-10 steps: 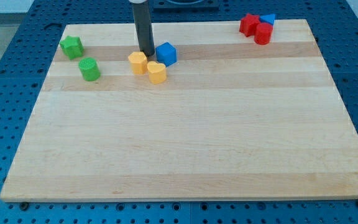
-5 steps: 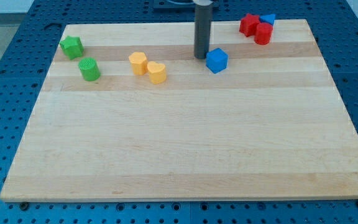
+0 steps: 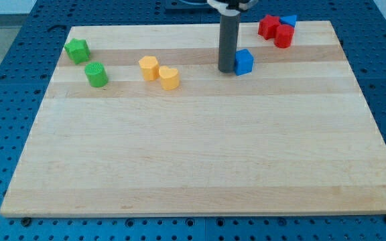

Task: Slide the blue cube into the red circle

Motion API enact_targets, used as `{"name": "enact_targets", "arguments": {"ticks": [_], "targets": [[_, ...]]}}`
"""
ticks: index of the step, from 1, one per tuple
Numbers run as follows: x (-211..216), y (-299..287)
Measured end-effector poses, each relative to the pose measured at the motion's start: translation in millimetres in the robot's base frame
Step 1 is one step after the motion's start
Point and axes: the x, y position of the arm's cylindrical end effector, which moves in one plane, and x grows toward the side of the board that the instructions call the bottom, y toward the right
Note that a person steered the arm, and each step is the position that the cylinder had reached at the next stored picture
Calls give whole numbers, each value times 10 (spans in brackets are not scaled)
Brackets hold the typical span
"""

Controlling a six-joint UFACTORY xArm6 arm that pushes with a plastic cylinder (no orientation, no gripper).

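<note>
Pressing against blue cube [image 3: 244, 61] from view's left, my tip [image 3: 226, 69] is seen; no jaws fitted, nothing grasped. Cube is placed near red circle [image 3: 283, 36], at view's upper right.

Straight, round rod, dark grey with a matte finish. Ends below in my tip [image 3: 226, 70], blunt and flat. Carries a pale collar at the upper end.

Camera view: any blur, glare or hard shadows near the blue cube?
Camera view: sharp throughout, even soft lighting, no glare on the board; only a faint shadow beside my tip, which sits against the blue cube on the view's left.
</note>
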Motion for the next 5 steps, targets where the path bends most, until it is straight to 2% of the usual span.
{"name": "enact_targets", "arguments": {"ticks": [1,3,4,5], "targets": [[-143,153],[281,212],[201,458],[-112,466]]}}
